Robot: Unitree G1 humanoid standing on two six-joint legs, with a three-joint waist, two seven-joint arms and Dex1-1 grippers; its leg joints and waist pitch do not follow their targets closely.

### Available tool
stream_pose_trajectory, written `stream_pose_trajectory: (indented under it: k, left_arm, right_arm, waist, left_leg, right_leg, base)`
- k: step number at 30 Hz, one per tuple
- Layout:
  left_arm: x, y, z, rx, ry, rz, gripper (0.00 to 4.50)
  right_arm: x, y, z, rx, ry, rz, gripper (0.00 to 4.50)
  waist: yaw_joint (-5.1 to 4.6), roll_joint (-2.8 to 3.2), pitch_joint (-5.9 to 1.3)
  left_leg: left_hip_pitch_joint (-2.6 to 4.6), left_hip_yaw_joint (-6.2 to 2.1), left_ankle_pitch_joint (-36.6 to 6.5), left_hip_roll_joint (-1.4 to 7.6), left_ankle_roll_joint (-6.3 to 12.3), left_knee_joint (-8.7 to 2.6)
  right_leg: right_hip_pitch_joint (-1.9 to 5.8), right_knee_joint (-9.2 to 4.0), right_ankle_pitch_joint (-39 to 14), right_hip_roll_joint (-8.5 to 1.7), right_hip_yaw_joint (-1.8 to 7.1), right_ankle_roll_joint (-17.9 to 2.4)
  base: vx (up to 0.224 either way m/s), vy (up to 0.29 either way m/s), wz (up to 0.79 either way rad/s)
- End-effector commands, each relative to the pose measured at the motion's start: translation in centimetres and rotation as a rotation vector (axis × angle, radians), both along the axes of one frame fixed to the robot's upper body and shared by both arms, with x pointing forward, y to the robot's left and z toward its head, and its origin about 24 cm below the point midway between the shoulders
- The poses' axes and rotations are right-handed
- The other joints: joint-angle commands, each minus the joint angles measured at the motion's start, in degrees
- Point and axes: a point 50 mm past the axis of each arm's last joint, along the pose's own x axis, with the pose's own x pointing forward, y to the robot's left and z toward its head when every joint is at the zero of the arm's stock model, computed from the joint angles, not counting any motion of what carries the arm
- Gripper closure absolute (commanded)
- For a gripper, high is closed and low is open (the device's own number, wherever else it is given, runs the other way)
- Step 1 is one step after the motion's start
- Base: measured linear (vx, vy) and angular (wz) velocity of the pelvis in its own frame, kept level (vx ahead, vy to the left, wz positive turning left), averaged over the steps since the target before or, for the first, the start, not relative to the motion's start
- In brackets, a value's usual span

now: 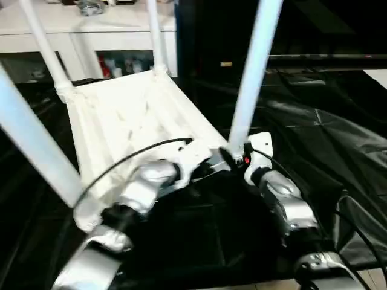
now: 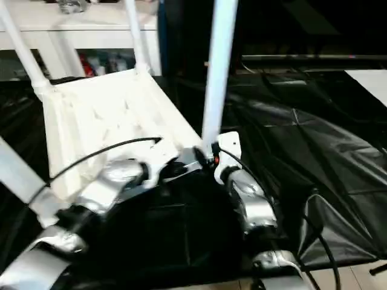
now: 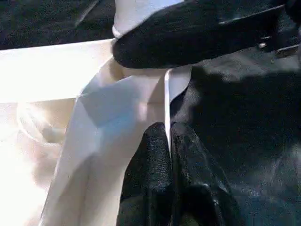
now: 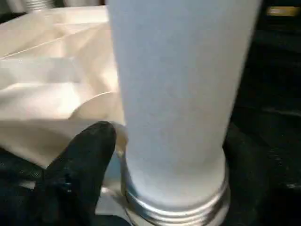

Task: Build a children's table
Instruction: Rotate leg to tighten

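Table top (image 1: 136, 130) is laid upside down on draped work table (image 1: 320, 139), underside up, tilted. Four legs are seated in corner sockets, pointing up: near-right leg (image 1: 251, 72), near-left leg (image 1: 36, 148), far-left leg (image 1: 45, 48), far-right leg (image 1: 154, 36). Left gripper (image 3: 169, 155) is positioned at near edge of top, w/ edge rib pinched between fingers. Right gripper (image 1: 239, 156) is placed around base of near-right leg, just right of left gripper. Cabinet (image 1: 91, 36) is located behind work table, far left.
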Motion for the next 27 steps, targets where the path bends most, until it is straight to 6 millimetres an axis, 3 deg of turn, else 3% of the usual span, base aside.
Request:
stream_pose_trajectory:
  k: [1, 8, 14, 18, 27]
  left_arm:
    - [-1.1, -0.3, -0.4, -0.076, 0.034, -0.09, 4.5]
    - [-2.3, 2.6, -0.1, -0.088, 0.098, -0.212, 4.5]
    - [-2.4, 3.0, -0.1, -0.088, 0.103, -0.207, 4.5]
    - [-2.5, 3.3, -0.1, -0.081, 0.105, -0.209, 4.5]
    - [-2.6, 3.5, -0.2, -0.076, 0.114, -0.203, 4.5]
  right_arm:
    - [-0.8, 1.4, 0.4, -0.007, -0.012, 0.199, 0.79]
    - [-1.8, -1.3, 1.3, -0.118, -0.004, 0.451, 0.79]
    - [-1.7, -1.5, 1.3, -0.126, 0.003, 0.468, 0.79]
    - [-1.7, -1.3, 1.4, -0.119, 0.008, 0.483, 0.79]
    - [-1.5, -1.5, 1.1, -0.105, 0.018, 0.464, 1.57]
  waist:
    - [0.33, -1.6, -2.49]
    - [0.6, -1.67, -2.6]
    - [1.01, -1.79, -2.84]
    - [1.11, -1.97, -2.75]
    - [1.2, -1.91, -2.84]
  left_leg:
    - [0.08, -1.45, -12.37, 3.08, 4.39, -3.75]
    - [0.14, -1.33, -10.84, 3.33, 5.64, -3.57]
    - [0.15, -1.12, -7.55, 3.3, 6.33, -3.19]
    - [0.12, -1.04, -7.73, 3.21, 6.57, -3.09]
    - [0.15, -1.03, -6.98, 3.19, 6.51, -2.95]
  right_leg:
    - [1.64, -5.31, -16.22, -3.48, 2.26, -10.44]
    - [1.62, -4.66, -11.94, -3.36, 2.27, -12.24]
    - [1.74, -3.85, -5.93, -3.3, 2.28, -14.2]
    - [1.78, -3.89, -6.28, -3.34, 2.31, -14.27]
    - [1.9, -3.64, -4.82, -3.29, 2.29, -14.66]
  base:
    - [0.0, 0.0, 0.0]
    - [0.0, 0.0, 0.0]
    - [0.0, 0.0, 0.0]
    - [0.0, 0.0, 0.0]
    - [0.0, 0.0, 0.0]
